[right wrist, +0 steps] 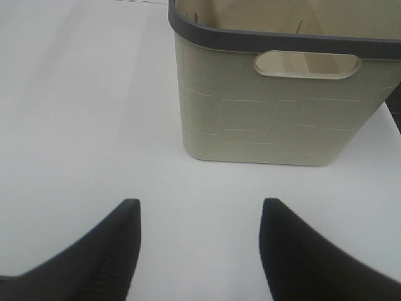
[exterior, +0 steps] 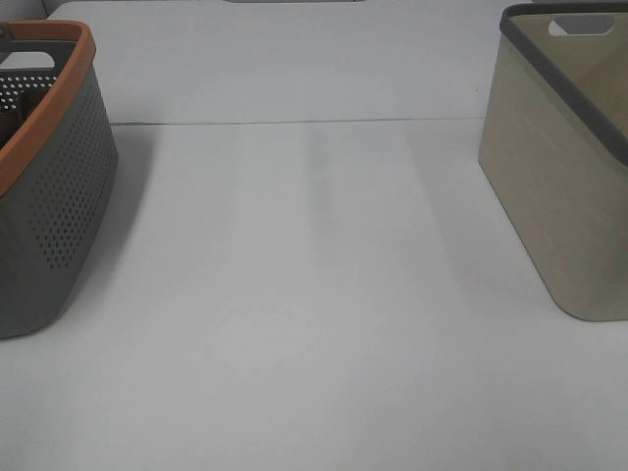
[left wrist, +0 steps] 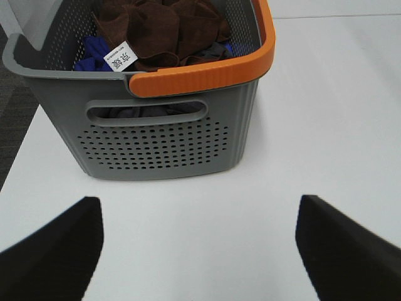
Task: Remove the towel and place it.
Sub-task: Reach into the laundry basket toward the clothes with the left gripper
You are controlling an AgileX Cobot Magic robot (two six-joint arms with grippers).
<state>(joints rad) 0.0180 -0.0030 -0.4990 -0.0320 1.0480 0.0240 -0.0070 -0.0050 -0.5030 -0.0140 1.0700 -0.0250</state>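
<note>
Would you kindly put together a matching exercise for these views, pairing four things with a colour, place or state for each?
Column one:
1. towel
2. perforated basket
3. beige basket
4. left gripper

Column two:
A. dark grey rim
B. open, over the bare white table
C. orange on its rim
D. brown, bunched up

Pairs: 1-D, 2-C, 3-A, 4-B.

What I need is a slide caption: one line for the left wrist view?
Open left end effector facing the orange-rimmed basket holding the brown towel.
</note>
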